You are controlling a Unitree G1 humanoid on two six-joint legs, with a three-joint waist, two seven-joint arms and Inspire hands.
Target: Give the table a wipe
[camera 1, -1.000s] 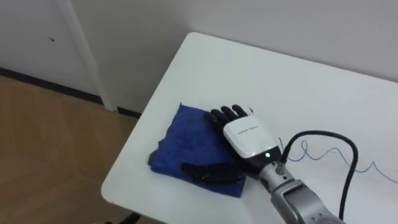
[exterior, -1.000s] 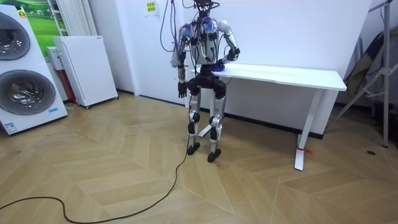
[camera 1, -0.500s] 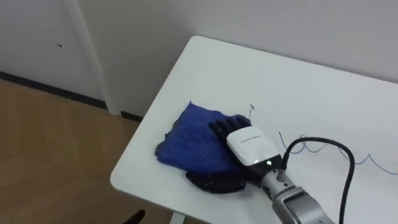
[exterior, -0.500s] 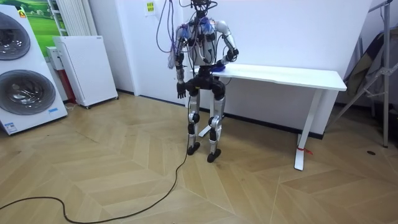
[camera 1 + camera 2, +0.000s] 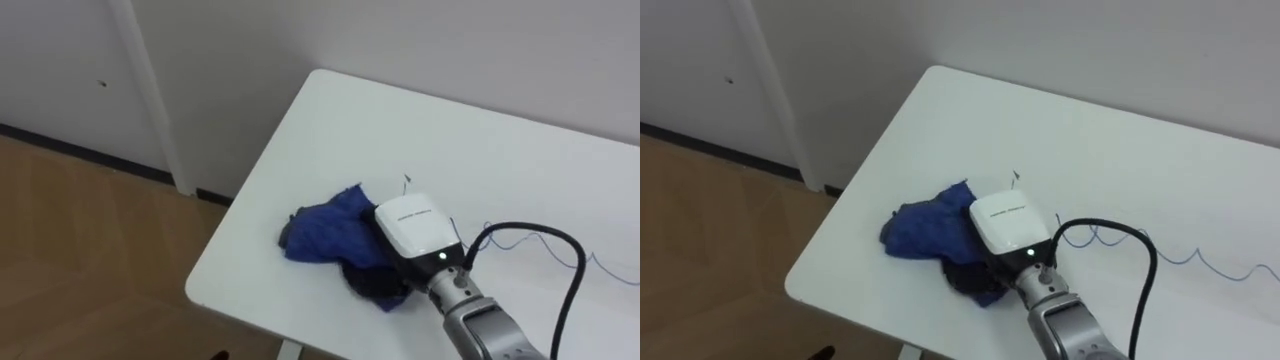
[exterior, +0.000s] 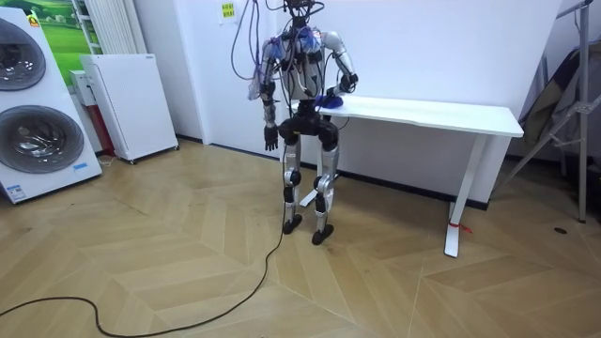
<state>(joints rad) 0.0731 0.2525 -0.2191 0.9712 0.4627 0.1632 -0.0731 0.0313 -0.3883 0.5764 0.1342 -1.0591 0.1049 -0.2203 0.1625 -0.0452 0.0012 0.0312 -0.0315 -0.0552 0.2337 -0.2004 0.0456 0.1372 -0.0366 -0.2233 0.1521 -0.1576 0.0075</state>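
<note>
Fingers point(image 5: 366, 283) of the right hand point(image 5: 412, 225) are curled into a crumpled blue cloth point(image 5: 320, 232) near the left front corner of the white tabletop point(image 5: 400, 120). Bunched like this, the cloth may skip the thin blue scribble point(image 5: 1230, 270) or slide off the edge. The left hand point(image 6: 270, 138) hangs idle.

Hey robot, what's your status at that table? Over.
Right hand on bunched blue cloth, near white table end. Left hand hanging at side. Blue scribble beside right hand, not yet wiped.
</note>
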